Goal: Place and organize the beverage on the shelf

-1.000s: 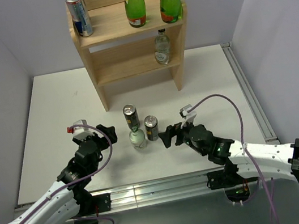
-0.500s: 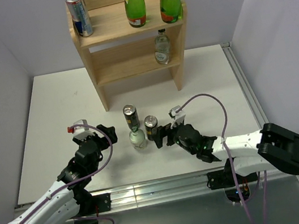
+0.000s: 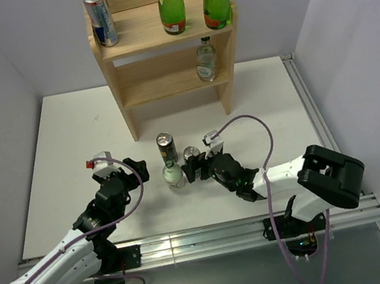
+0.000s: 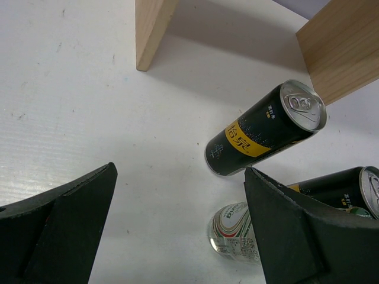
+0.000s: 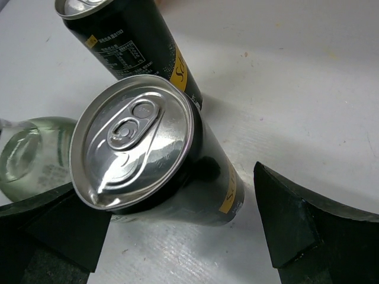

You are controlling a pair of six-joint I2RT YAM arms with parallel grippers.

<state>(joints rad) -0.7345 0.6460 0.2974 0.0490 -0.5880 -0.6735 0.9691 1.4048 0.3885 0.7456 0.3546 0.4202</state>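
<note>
Because the right arm had reached forward in the last second, the nearer black can (image 5: 155,155), upright toward the table's (image 3: 64,134) front edge, sat between the right gripper's (image 5: 166,195) spread jaws, ready for grasping. The shelf (image 3: 147,38) waited at the far edge, and the left gripper (image 4: 180,171) gaped empty.

The pale wooden shelf (image 3: 165,80) carries two tall cans (image 3: 101,18), two green bottles (image 3: 171,5) and a small clear bottle (image 3: 206,60). Two black cans (image 3: 167,146) and seemingly another glass bottle (image 3: 175,176) stand upright before it.
</note>
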